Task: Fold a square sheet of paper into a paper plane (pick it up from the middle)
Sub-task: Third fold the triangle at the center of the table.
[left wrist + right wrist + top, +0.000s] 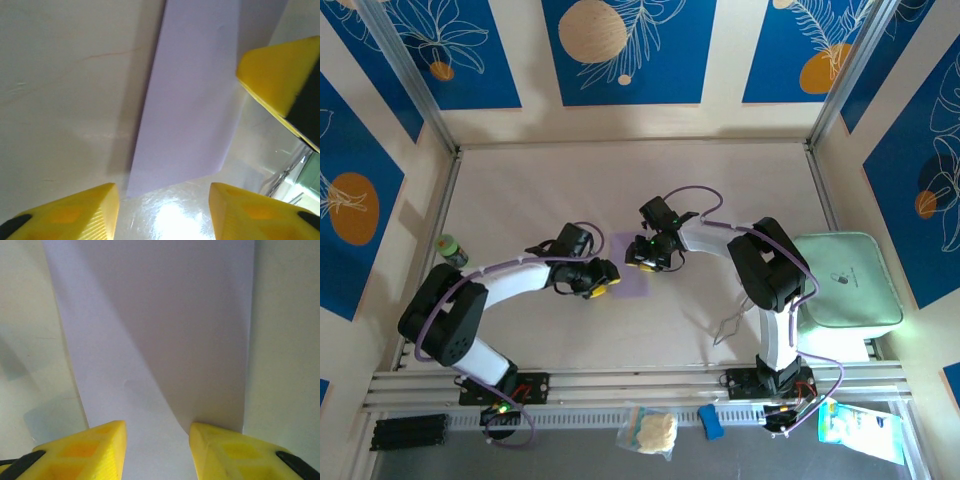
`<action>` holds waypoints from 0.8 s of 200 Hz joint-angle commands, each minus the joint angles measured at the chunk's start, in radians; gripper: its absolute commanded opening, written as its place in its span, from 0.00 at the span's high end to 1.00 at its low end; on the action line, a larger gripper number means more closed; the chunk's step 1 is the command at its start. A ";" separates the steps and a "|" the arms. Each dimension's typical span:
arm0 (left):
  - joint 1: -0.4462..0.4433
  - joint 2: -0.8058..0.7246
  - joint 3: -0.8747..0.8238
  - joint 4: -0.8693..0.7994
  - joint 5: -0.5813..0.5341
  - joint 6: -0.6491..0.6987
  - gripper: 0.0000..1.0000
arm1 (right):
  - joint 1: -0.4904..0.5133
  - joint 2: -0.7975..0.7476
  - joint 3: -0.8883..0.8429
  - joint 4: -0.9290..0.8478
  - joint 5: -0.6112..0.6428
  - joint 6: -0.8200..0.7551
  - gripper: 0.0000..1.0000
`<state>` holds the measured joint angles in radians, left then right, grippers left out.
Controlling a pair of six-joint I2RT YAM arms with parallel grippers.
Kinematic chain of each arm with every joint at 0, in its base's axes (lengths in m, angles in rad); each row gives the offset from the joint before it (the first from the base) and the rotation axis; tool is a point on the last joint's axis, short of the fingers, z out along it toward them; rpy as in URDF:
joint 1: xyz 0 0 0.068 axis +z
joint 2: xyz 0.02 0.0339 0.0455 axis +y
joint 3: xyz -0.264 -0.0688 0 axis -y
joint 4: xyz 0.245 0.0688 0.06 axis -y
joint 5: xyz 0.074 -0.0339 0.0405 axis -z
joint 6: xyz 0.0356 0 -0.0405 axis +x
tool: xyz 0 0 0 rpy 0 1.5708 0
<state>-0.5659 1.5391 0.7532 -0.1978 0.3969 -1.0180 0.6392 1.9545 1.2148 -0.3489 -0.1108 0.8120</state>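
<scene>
The square sheet of paper (628, 268) lies flat mid-table (520, 190) between both tools, already folded in half, so the rest of the plane is left to do. The left tool (603, 281) and right tool (645, 262) stand with fingers apart at opposite edges, clamping nothing. The green tray's (845, 280) small dark mark is too small to read.

Top camera: high, rear, looking down on whole tabletop (720, 190). Wrist cameras: close, downward, both sharing square sheet of paper (165, 330).
</scene>
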 commanded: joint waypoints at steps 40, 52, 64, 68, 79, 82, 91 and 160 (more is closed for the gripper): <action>-0.021 0.045 -0.011 0.041 0.013 -0.026 0.57 | -0.002 0.059 -0.047 -0.030 0.028 -0.016 0.60; -0.023 0.051 -0.009 0.044 0.019 -0.024 0.57 | -0.003 0.063 -0.047 -0.029 0.023 -0.016 0.61; -0.023 0.055 -0.012 0.043 0.019 -0.025 0.57 | -0.002 0.065 -0.048 -0.029 0.019 -0.016 0.62; -0.023 0.057 -0.012 0.043 0.018 -0.024 0.57 | -0.003 0.065 -0.048 -0.029 0.020 -0.015 0.61; -0.023 0.060 -0.012 0.040 0.013 -0.023 0.57 | -0.004 0.064 -0.050 -0.026 0.016 -0.013 0.62; -0.023 0.061 -0.012 0.037 0.009 -0.023 0.57 | -0.004 0.064 -0.052 -0.024 0.015 -0.013 0.62; -0.022 0.061 -0.012 0.035 0.004 -0.022 0.56 | -0.006 0.063 -0.054 -0.021 0.010 -0.014 0.61; -0.025 0.096 -0.001 0.100 0.077 -0.022 0.54 | -0.009 0.064 -0.058 -0.015 0.000 -0.015 0.61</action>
<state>-0.5793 1.6077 0.7532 -0.1509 0.4095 -1.0420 0.6277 1.9545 1.2018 -0.3332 -0.1352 0.8120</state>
